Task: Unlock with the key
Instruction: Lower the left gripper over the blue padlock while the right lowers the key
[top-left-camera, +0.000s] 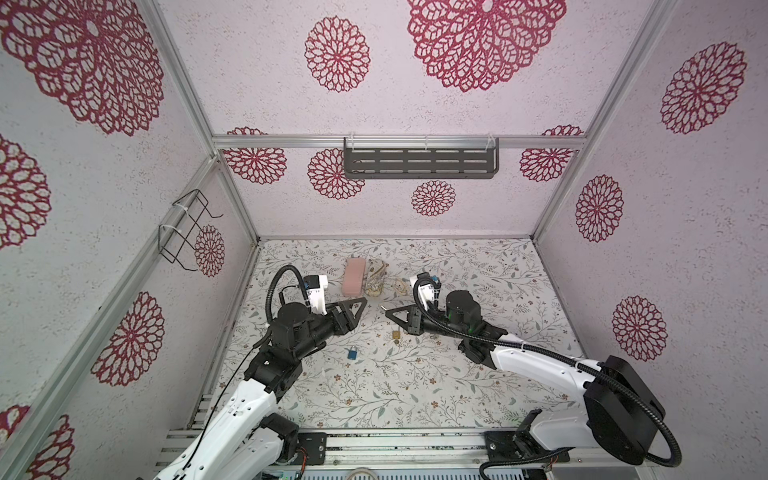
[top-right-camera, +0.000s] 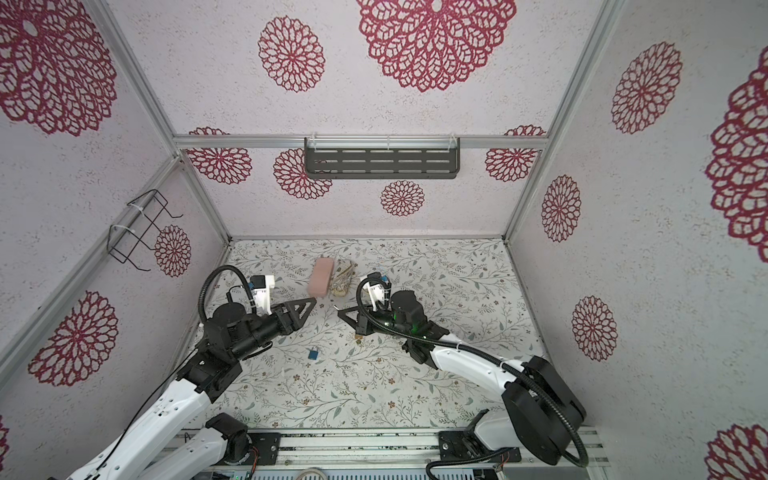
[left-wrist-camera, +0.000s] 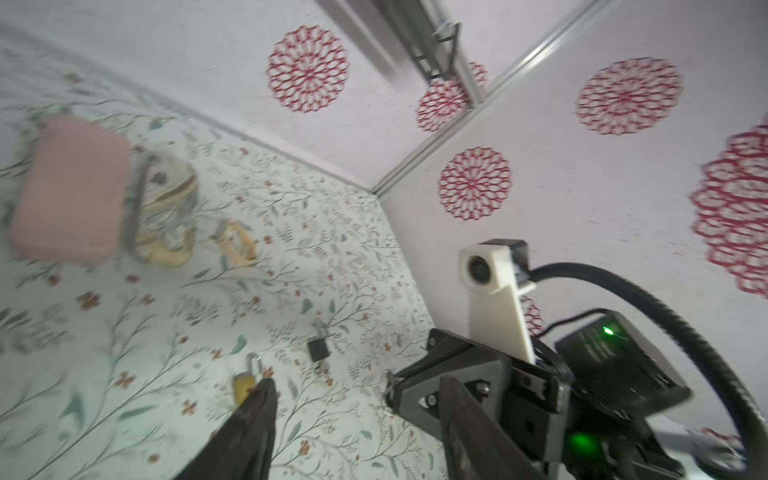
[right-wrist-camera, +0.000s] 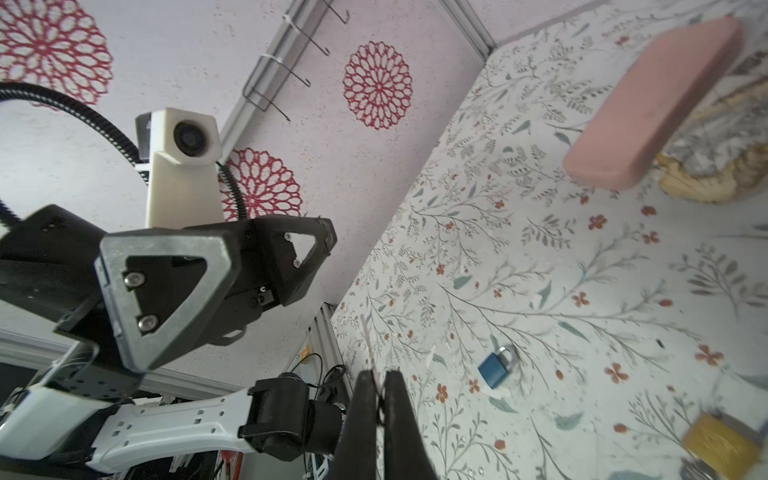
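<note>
Right gripper (top-left-camera: 387, 311) is clamped tight on the key (top-left-camera: 382, 307), with just a sliver of metal poking past the fingertips toward roughly nine o'clock in both top views. Across from it at nine o'clock, near but not touching, hangs the left gripper (top-left-camera: 360, 311), let go and empty: the left wrist view shows its fingers (left-wrist-camera: 251, 424) spread wide over the table (top-left-camera: 457, 374). Out to the locks now. The brass padlock (top-left-camera: 395, 334) lies flat near the right gripper at about five o'clock. The blue padlock (top-left-camera: 352, 354) lies farther off at seven, which puts it at six o'clock from the left gripper. The left wrist view also catches a small dark padlock (left-wrist-camera: 318, 349) near the brass one, though I can't find it in a top view. Farther out, at twelve from the left gripper, a pink case (top-left-camera: 354, 276) and a patterned pouch (top-left-camera: 376, 279) sit side by side. Here's the danger as I read it. The pinch is on a tiny bit of key, so any sideways push at the keyhole could twist it in the pads or pop it free. Every lock lies loose and would skid unless the left gripper pins it. And nothing shows which lock this key fits, or which way any keyhole faces.
</note>
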